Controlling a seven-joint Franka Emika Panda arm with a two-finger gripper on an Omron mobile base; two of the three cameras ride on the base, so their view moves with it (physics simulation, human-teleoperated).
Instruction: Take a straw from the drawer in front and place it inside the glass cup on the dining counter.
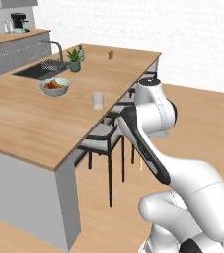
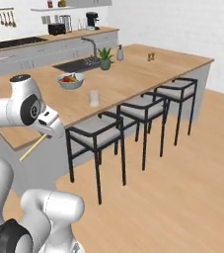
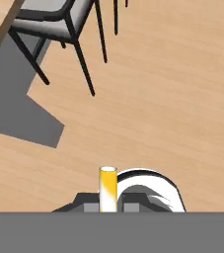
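Thin pale-yellow straw (image 3: 107, 190) clamped between the jaws of the white arm's gripper (image 3: 108, 205), slanting down below the hand over the wood floor; small clear glass cup (image 1: 98, 100) upright on the light-wood table (image 1: 24, 118), near a fruit bowl (image 1: 55, 87); dark-framed stools (image 2: 93, 136) alongside.

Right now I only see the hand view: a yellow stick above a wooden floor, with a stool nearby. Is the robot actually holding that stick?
Observer: Yes. In the right base view the gripper is shut on the straw, which slants down below it.
Operator: Where is the cup it goes into?
Observer: The glass cup stands upright on the dining counter, near the edge above the stools.
Operator: Is anything close to the cup?
Observer: A fruit bowl sits apart from it, toward the sink.
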